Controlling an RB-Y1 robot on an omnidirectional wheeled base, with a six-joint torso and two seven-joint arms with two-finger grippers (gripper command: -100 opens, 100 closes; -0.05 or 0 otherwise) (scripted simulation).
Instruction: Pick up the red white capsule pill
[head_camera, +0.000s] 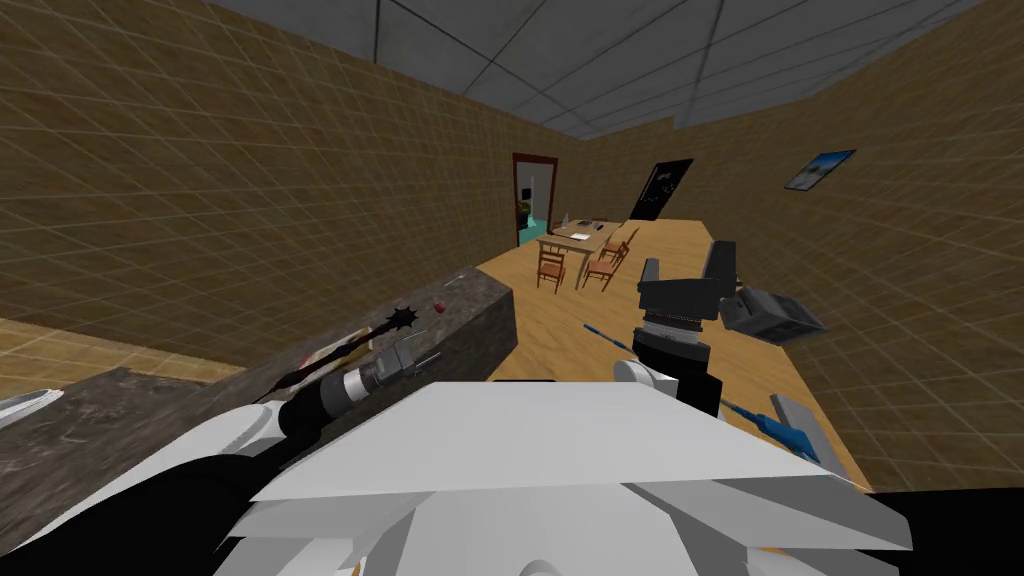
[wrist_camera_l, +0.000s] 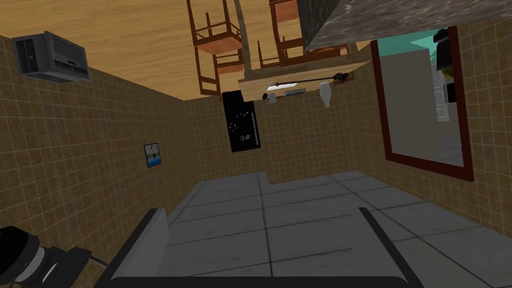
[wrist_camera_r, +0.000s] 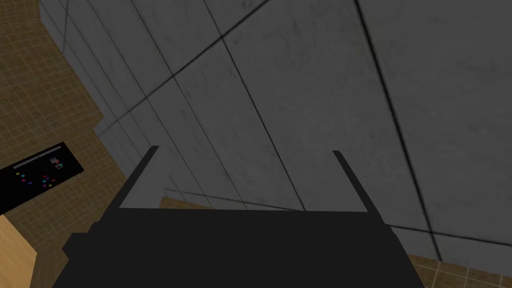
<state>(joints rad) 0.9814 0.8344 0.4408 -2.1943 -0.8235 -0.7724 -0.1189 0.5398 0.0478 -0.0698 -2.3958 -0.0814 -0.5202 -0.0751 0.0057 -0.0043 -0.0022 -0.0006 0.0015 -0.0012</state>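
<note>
- Where the head camera looks down, a dark stone counter (head_camera: 470, 320) runs along the robot's left side. The small red capsule pill (head_camera: 438, 305) lies on the counter's top near its far end, just beyond a black spiked tool (head_camera: 404, 320) on the same top.
- The left gripper (head_camera: 425, 355) hangs by the counter's room-side edge, short of the pill and not touching it. The right gripper (head_camera: 688, 285) stands upright out from the counter's far corner, with its two fingers apart.
- Seen from the left wrist, the left gripper (wrist_camera_l: 267, 235) has its fingers spread wide with nothing between them. It points past the counter's end (wrist_camera_l: 400, 15) toward a dining table (wrist_camera_l: 300, 85) standing well beyond the counter.
- Seen from the right wrist, the right gripper (wrist_camera_r: 245, 177) is likewise spread and empty.
</note>
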